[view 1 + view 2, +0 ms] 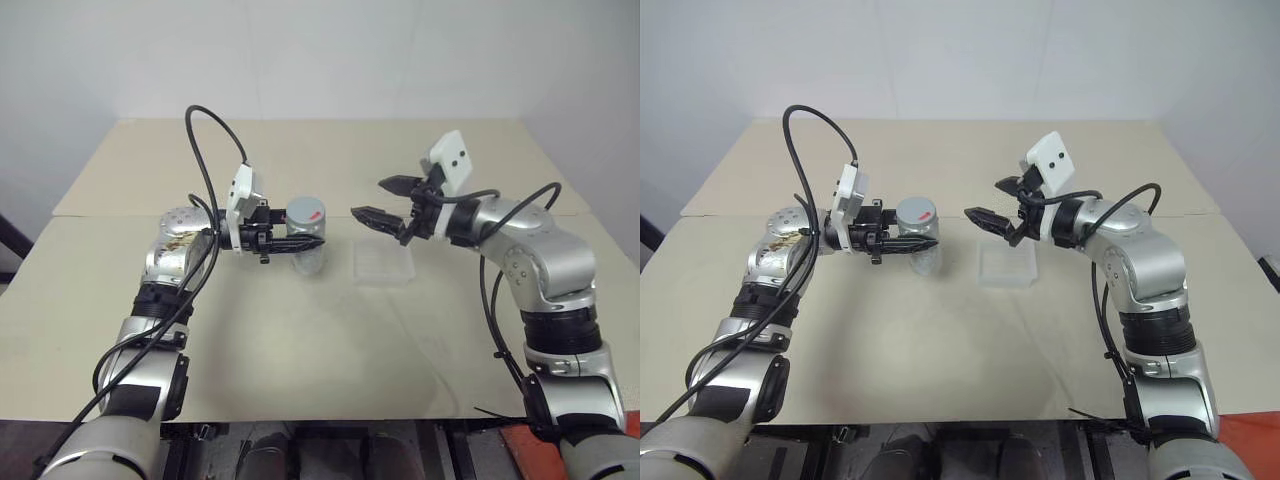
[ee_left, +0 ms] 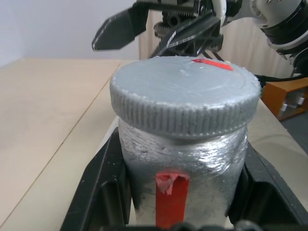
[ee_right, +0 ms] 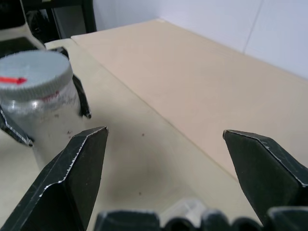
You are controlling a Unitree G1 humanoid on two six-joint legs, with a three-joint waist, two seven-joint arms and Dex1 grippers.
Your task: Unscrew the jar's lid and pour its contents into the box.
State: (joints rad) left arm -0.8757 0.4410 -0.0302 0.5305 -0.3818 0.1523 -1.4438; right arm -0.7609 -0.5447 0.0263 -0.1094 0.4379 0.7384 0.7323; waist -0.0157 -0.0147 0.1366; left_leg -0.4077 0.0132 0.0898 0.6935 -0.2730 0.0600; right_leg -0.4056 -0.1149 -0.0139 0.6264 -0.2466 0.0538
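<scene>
In the left eye view, the left gripper (image 1: 300,243) pinches the jar (image 1: 307,240) around its body just left of the frame's centre, holding it above the table (image 1: 300,330) with the grey lid (image 1: 305,211) on top. The right gripper (image 1: 380,199) sits right of centre with its fingers spread and empty, apart from the lid. The clear box (image 1: 384,264) lies on the table below that gripper, just right of the jar.

In the left wrist view, the ribbed lid fills the upper middle and is still seated on the jar, a red strip (image 2: 171,197) running down the body between the black fingers (image 2: 101,192). The grip looks high on the body, but a twist on the lid could spin the whole jar in the fingers rather than loosen the cap.

In the right wrist view, the jar sits at the left edge, off the line between the spread fingers (image 3: 72,183). Closing from here would probably miss or clip the lid's rim and tilt the jar.
</scene>
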